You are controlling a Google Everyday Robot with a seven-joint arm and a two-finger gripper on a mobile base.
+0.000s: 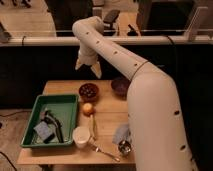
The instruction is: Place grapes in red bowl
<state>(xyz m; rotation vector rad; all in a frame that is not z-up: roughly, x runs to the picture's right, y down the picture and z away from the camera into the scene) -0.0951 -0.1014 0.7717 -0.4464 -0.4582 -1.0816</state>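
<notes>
1. Your fingers [96,70] stand spread with nothing between them; leave them so.
2. The gripper [88,69] hangs well above the red bowl [89,99], touching nothing.
3. The grapes [89,90] appear to lie inside that bowl, so withdraw straight up, staying away from the purple bowl [120,86].

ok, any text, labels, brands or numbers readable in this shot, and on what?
None readable. The white cup, green tray, red bowl with the grapes in it, and purple bowl show no lettering. The gripper, hanging above the back edge of the table, roughly over the red bowl, bears no marking; the arm shows only small dark dots, not characters.
</notes>
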